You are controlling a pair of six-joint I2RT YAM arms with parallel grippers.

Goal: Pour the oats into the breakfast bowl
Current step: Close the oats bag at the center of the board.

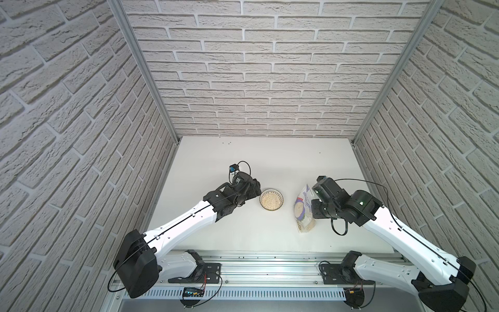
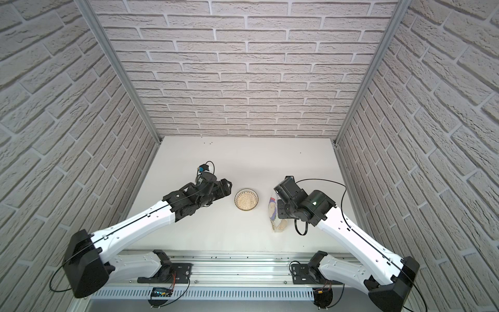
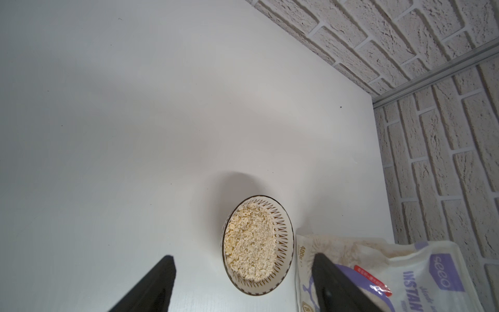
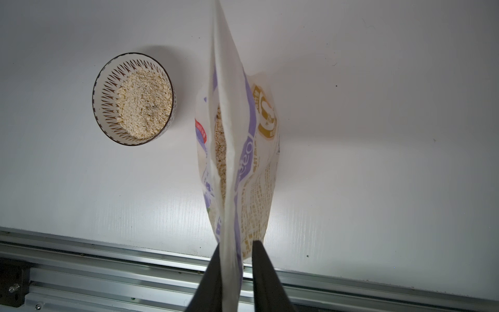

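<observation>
Bowl (image 1: 271, 200) sitting mid-table, already holding heap of oats (image 4: 144, 104); pouring looking done. Bag (image 4: 237, 151) standing just beside bowl, toward right edge. Right hand (image 4: 235, 250) pinching bag's top edge, jaws nearly closed. Left hand (image 3: 243, 266) gaping wide, holding nothing, near bowl. Remaining: letting go, pulling back. Table (image 1: 243, 159) offering open room toward far edge.

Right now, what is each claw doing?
Left claw: open, holding nothing.
Right claw: around the top edge of the oat bag; grip unclear.
</observation>
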